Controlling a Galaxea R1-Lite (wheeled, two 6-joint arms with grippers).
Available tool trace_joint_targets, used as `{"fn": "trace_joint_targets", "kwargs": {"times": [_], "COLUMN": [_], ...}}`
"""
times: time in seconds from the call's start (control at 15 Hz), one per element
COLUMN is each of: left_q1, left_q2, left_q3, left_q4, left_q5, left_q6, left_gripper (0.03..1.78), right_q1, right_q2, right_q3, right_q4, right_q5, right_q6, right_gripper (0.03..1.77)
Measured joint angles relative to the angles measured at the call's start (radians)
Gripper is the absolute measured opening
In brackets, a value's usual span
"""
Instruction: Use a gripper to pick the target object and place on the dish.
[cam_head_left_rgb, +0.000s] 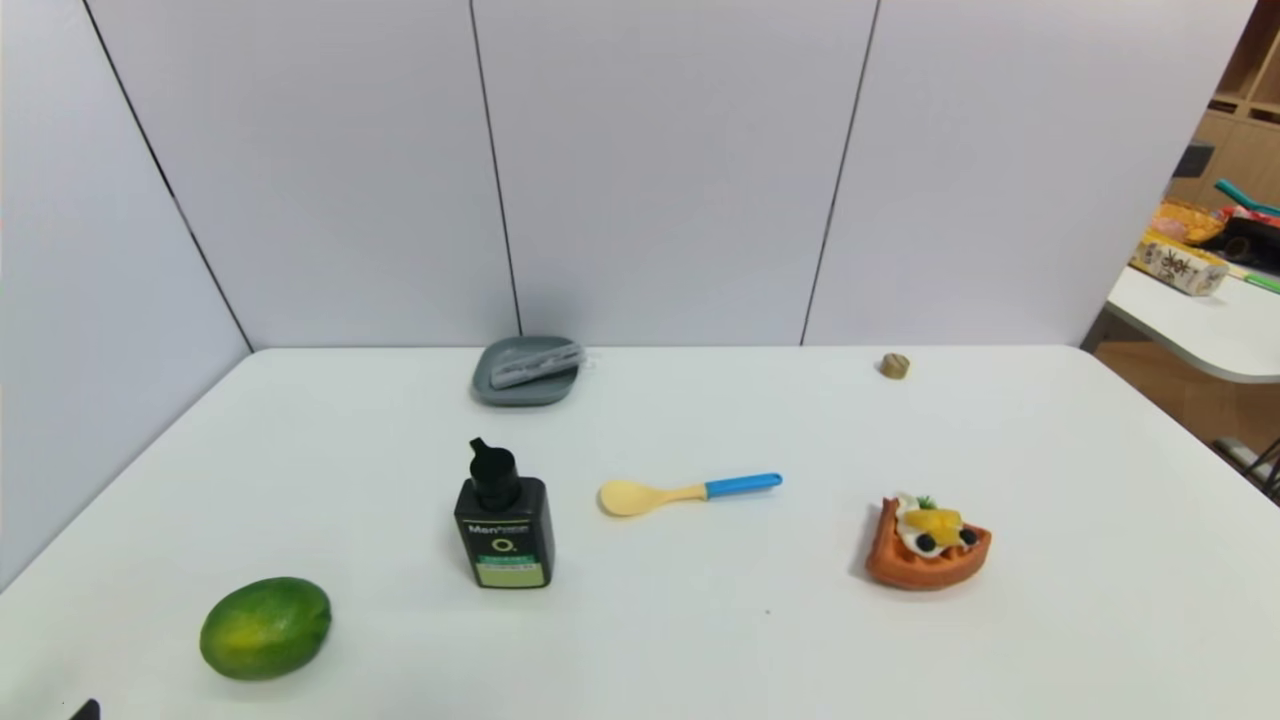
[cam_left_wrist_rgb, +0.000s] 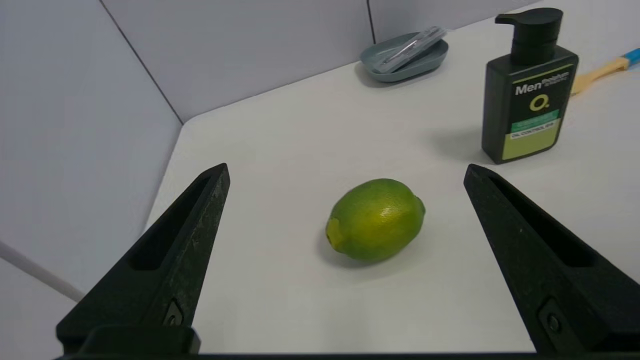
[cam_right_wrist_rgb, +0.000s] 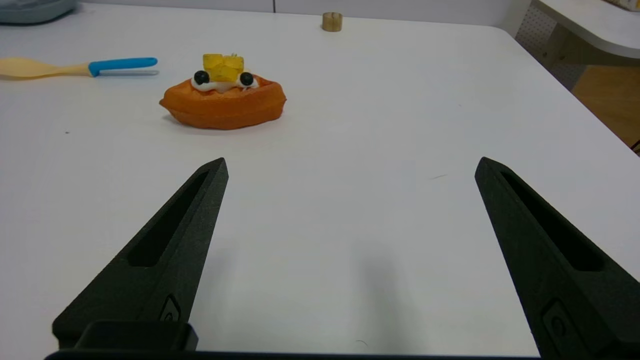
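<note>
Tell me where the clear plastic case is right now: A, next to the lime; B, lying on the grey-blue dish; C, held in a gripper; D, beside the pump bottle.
B: the clear case lies on the grey-blue dish at the far edge of the table, apart from everything else.

Left claw (cam_left_wrist_rgb: 345, 172) and right claw (cam_right_wrist_rgb: 350, 165): matte black, pointed, slotted fingers
</note>
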Motion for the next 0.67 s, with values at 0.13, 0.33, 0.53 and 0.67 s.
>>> {"fn": "trace_joint_targets", "kwargs": {"times": [0.13, 0.33, 0.53, 0.67], "left_q1": [0.010, 0.019, 0.021, 0.021], "left_q2": [-0.057, -0.161, -0.231, -0.248], "left_q3": [0.088, 0.176, 0.196, 0.198], "left_q4": [-0.034, -0.019, 0.113, 0.122], "left_q5": [-0.013, -0.011, 0.075, 0.082], "left_q6": [-0.023, -0.060, -0.094, -0.129], "left_gripper": [1.69, 1.69, 1.69, 1.69], "right_q1": [0.000, 0.000, 0.000, 0.000], "right_q2": [0.000, 0.000, 0.000, 0.000], "right_q3": [0.000, 0.000, 0.000, 0.000], "right_q4": [0.000, 0.000, 0.000, 0.000], "right_q5": [0.000, 0.000, -0.001, 0.000], "right_q6": [0.000, 0.000, 0.000, 0.000], "right_gripper": [1.71, 1.71, 1.71, 1.71]}}
